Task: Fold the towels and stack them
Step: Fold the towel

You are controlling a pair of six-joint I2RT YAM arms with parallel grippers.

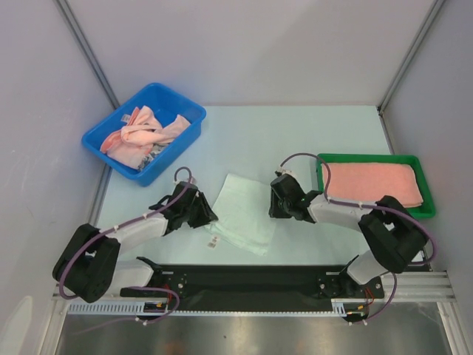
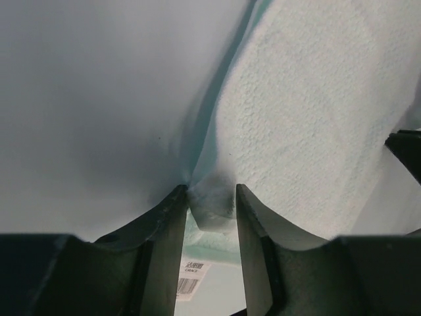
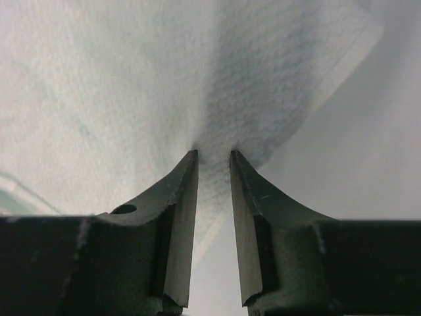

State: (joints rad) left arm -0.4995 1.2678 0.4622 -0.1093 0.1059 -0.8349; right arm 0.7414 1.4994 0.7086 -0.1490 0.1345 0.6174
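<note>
jaws of left gripper (image 2: 212, 191) are pinching a bunched fold of mint towel (image 1: 247, 212); right gripper (image 3: 214, 155) is straddling its edge, narrowly parted, hold unclear.

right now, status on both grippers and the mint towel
Left gripper pinching mint towel edge. Right gripper at opposite edge, grip unclear. Nothing blocking.

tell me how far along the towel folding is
Done: one folded pink towel lies in the green tray. In hand: the pale mint towel lies flat, left gripper pinching one edge, right gripper at the opposite edge. Left: crumpled pink towels wait in the blue bin.
</note>
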